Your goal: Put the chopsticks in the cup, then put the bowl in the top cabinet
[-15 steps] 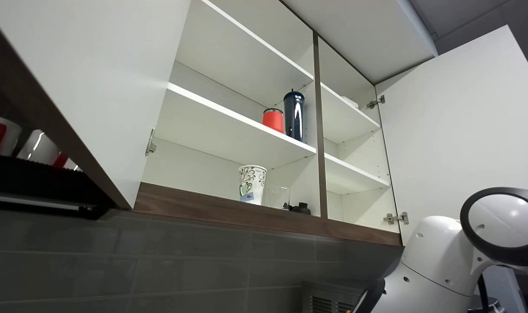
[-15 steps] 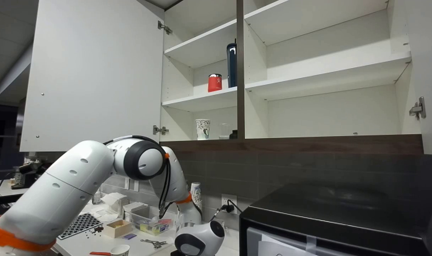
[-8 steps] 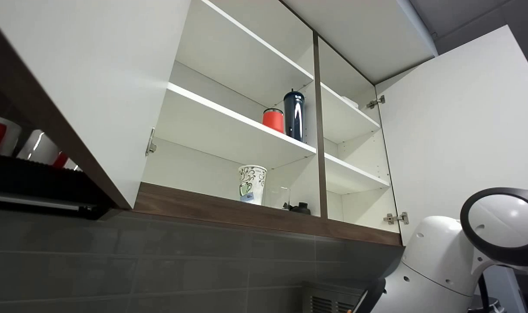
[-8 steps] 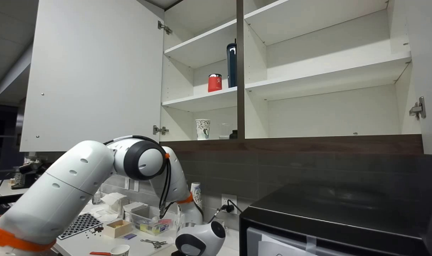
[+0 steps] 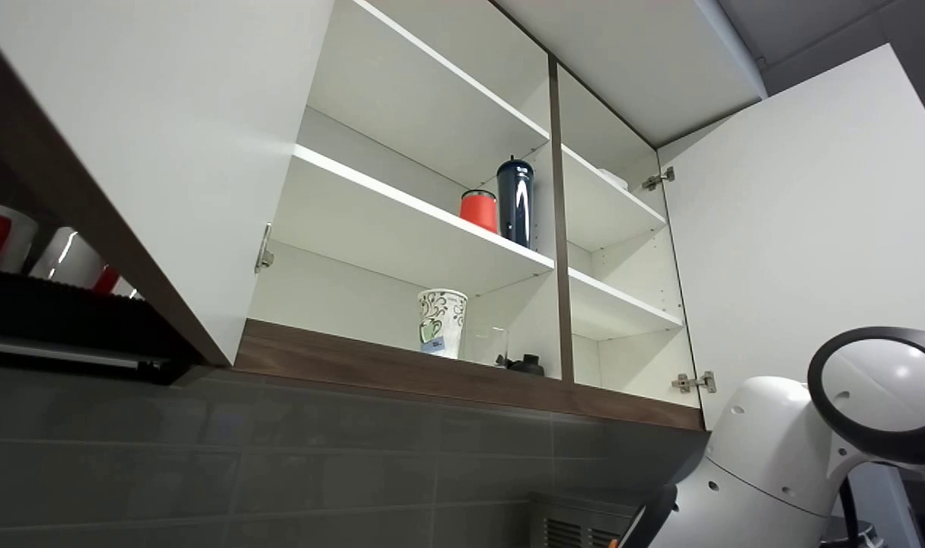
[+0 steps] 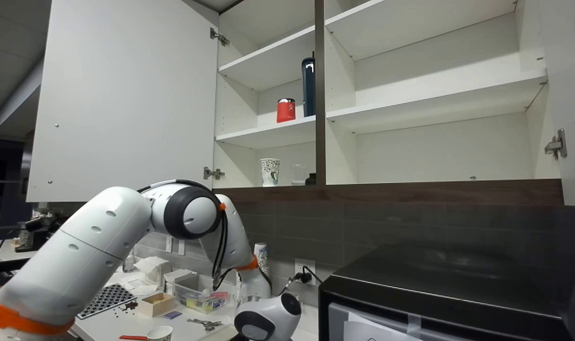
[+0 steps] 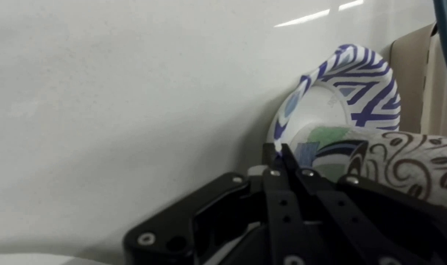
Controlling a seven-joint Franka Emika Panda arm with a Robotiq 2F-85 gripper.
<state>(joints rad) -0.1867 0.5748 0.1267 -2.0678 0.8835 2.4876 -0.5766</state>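
Fingers (image 7: 291, 165) clamped on the rim of the bowl (image 7: 332, 99), partly hidden behind 1 edge-cropped cup (image 7: 392, 160).

1 bowl (image 7: 366, 86), 1 top cabinet (image 6: 438, 192) — 2 doors (image 6: 126, 104), 4 inner shelves (image 6: 443, 108), and 3 hinges (image 6: 214, 173) in each exterior view. At least 2 patterned paper cups (image 7: 403, 158); 1 red tumbler (image 6: 286, 111), 1 dark blue bottle (image 6: 308, 90), 1 clear glass (image 5: 486, 346). At least 2 white mugs (image 5: 62, 259), 1 wooden box (image 6: 151, 309), 1 robot arm (image 6: 102, 251) — stacked cups (image 6: 261, 255) too small to count.
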